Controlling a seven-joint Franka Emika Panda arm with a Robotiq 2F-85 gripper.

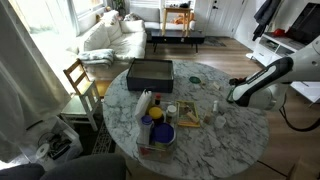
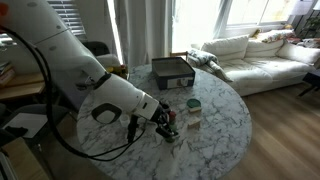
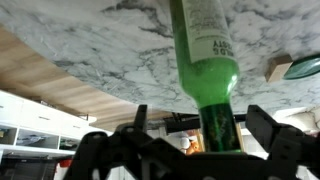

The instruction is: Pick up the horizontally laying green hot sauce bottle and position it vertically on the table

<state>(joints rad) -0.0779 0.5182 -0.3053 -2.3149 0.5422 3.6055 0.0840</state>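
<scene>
In the wrist view we see only part of the bottle (image 3: 208, 70). The top edge cuts it off, its label (image 3: 207, 25) is mostly too blurred to read, and its lower end goes behind the dark gripper (image 3: 203, 135). In an exterior view the arm (image 2: 100, 95) hides part of the table (image 2: 225, 125), and the bottle is only a dark smudge at the fingertips. In an exterior view the arm (image 1: 262, 82) runs off the right edge, and we find the bottle too small to make out.
</scene>
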